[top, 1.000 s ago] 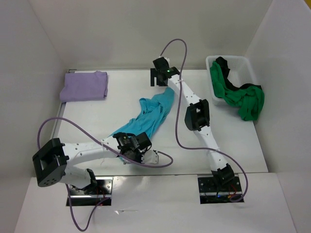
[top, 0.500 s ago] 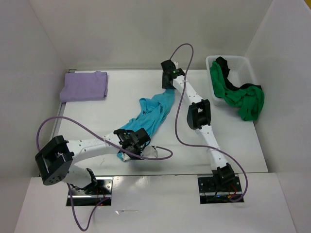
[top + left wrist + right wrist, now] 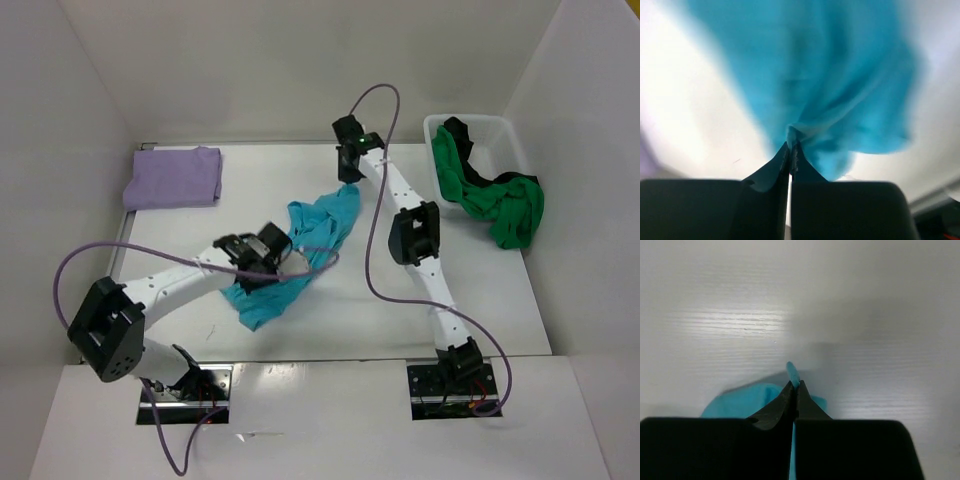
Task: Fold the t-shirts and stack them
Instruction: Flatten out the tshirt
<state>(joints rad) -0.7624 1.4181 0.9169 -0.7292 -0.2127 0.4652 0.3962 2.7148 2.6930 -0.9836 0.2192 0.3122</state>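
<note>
Right claw [image 3: 794,386] now on turquoise t-shirt [image 3: 320,222]

Two slim arms in white shells, the left arm [image 3: 170,284] and the right arm [image 3: 431,290], carry blocky black joint housings [image 3: 412,235]. A thin purple cable [image 3: 372,285] loops along each. A small green light [image 3: 352,143] glows on the right wrist. Black wedge-shaped fingers [image 3: 775,407] taper to points.

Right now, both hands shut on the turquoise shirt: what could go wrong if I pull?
The right hand pinches only a small tip of the turquoise shirt, so it may slip out. The left hand holds a bunched gather, so the cloth could spread twisted. The left arm's purple cable loops over the shirt and might snag it.
</note>
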